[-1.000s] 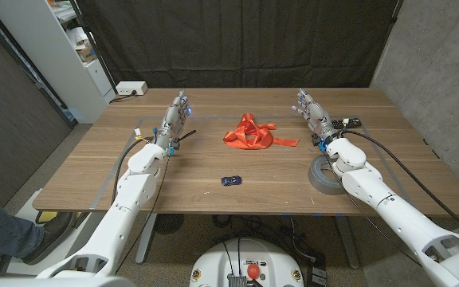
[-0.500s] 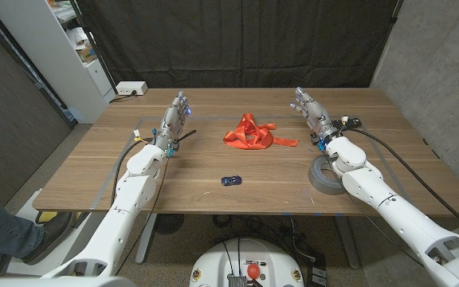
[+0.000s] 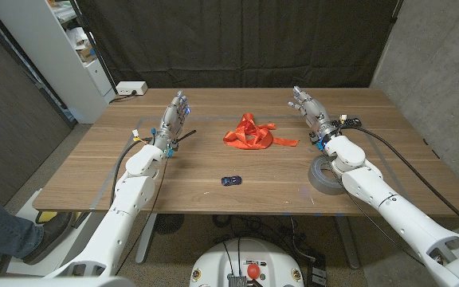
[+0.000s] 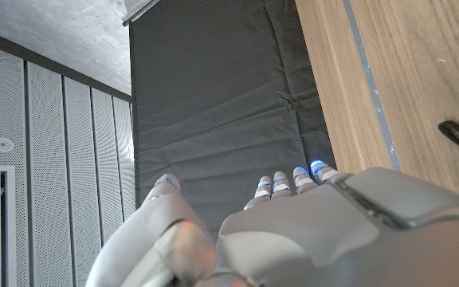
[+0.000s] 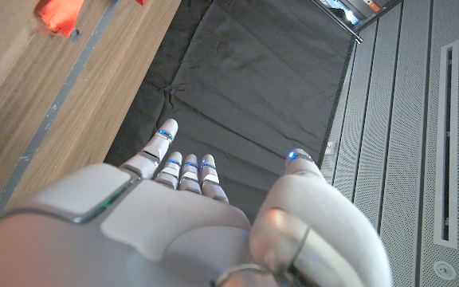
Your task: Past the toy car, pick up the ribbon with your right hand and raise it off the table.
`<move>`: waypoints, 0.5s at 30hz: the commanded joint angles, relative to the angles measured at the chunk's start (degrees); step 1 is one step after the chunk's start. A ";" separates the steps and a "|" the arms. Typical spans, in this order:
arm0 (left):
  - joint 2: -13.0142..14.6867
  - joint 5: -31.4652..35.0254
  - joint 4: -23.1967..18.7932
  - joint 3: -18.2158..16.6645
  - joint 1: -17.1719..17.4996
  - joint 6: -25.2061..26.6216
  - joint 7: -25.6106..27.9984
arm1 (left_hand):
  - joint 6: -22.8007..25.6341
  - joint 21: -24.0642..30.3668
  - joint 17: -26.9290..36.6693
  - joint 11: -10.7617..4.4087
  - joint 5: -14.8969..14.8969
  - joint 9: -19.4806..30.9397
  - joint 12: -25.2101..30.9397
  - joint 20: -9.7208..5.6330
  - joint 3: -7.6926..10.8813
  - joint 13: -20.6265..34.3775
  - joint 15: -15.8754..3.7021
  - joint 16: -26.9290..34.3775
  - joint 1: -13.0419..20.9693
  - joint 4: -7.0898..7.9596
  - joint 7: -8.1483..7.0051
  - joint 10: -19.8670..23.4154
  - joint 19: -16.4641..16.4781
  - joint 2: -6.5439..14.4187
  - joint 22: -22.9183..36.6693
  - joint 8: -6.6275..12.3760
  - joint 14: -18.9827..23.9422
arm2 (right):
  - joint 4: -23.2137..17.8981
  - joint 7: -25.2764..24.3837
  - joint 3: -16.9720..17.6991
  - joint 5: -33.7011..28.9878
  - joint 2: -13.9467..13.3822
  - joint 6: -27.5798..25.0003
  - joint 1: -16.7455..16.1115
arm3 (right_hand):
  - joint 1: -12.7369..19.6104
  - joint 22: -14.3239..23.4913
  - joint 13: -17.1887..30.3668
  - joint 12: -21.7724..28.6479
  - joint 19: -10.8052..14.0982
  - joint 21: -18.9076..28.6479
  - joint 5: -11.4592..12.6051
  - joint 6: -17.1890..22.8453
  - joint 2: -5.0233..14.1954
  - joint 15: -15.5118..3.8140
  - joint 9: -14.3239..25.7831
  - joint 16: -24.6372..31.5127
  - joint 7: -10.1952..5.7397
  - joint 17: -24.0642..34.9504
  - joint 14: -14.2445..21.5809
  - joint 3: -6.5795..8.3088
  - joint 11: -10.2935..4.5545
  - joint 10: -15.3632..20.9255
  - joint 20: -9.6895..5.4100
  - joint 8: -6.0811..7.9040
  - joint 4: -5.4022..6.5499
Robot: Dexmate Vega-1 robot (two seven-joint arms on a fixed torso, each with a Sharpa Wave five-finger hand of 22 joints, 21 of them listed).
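A crumpled red ribbon (image 3: 250, 135) lies on the wooden table (image 3: 213, 163) at mid-depth, with one tail trailing toward the right. A small blue toy car (image 3: 230, 180) sits nearer the front edge, just left of the ribbon. My right hand (image 3: 310, 112) stands open to the right of the ribbon, fingers stretched out and apart from it; a corner of the ribbon (image 5: 60, 13) shows in the right wrist view, where the right hand (image 5: 182, 223) holds nothing. My left hand (image 3: 174, 119) stands open at the left, well clear of the ribbon, and the left hand (image 4: 293, 231) holds nothing in its wrist view.
A grey roll of tape (image 3: 323, 174) lies beside my right forearm. A black remote lies to the right of the right wrist, and a white power strip (image 3: 131, 88) rests at the back left. Tape lines mark the table. A white shelf (image 3: 62, 48) stands at the left.
My right hand has crept a little to the left and farther back, toward the ribbon. The left arm, ribbon and car have not moved.
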 commanded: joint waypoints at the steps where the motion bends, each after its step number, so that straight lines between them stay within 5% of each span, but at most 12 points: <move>1: 0.09 0.10 0.52 0.33 -0.62 -0.23 -0.54 | 0.12 -0.22 0.16 -0.37 -0.19 0.19 0.19 0.55 0.15 0.05 -0.12 0.30 -0.02 -0.37 -0.24 -0.09 -1.95 0.53 0.21 0.26 -0.17 | -0.20 -0.10 -0.51 -1.61 0.37 1.01 0.51 | 0.59 0.25 0.13 -0.09 0.31 -0.20 0.00 0.13 -0.20 0.00 0.06 -0.08 -0.09 0.01 0.09 0.08 0.00 0.20 -0.14 0.15 -0.27; 15: 0.06 -0.20 1.43 0.23 -0.93 -0.82 -1.26 | 0.24 -0.41 0.17 -0.20 -0.36 0.20 0.14 0.71 0.16 0.04 -0.09 0.28 0.09 -0.52 -0.29 -0.14 -1.98 0.73 0.23 0.22 -0.17 | -2.61 -1.27 -1.73 -5.64 -0.78 -0.39 0.94 | 0.77 0.26 0.16 -0.36 0.39 -0.74 -0.13 0.37 -0.17 0.06 0.07 -0.16 0.07 -0.06 0.05 0.07 0.14 0.43 -0.09 0.17 -0.49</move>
